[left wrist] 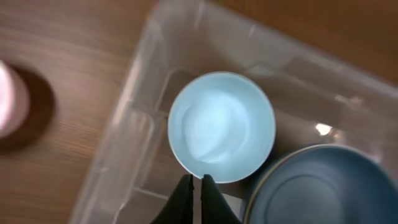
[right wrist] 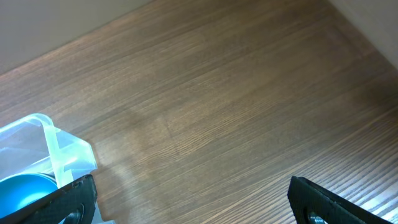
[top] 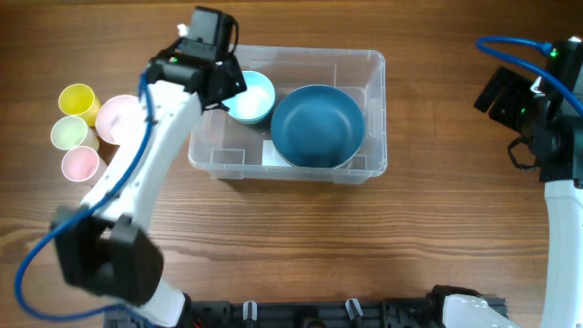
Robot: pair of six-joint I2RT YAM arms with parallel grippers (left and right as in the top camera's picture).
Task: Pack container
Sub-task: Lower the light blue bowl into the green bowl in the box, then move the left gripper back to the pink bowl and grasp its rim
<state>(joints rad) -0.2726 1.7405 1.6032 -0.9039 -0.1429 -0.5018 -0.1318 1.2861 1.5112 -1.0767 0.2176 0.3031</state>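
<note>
The clear plastic container [top: 375, 64] stands mid-table. Inside it are a small light blue bowl [top: 253, 97] at the left and a large dark blue bowl [top: 317, 126] at the right. My left gripper [top: 226, 84] hangs over the container's left end. In the left wrist view its fingers [left wrist: 196, 179] are pressed together with only a thin slit, tips at the near rim of the light blue bowl [left wrist: 221, 127], next to the dark blue bowl [left wrist: 323, 186] and inside the container wall [left wrist: 121, 130]. My right gripper [top: 496, 91] is wide open and empty [right wrist: 193, 205] over bare table, to the right of the container's corner [right wrist: 59, 146].
Left of the container stand a yellow cup [top: 78, 101], a green cup [top: 68, 133], a pink cup [top: 80, 164] and a pink bowl [top: 118, 118], which also shows blurred in the left wrist view [left wrist: 9, 99]. A white label [top: 273, 153] lies on the container base.
</note>
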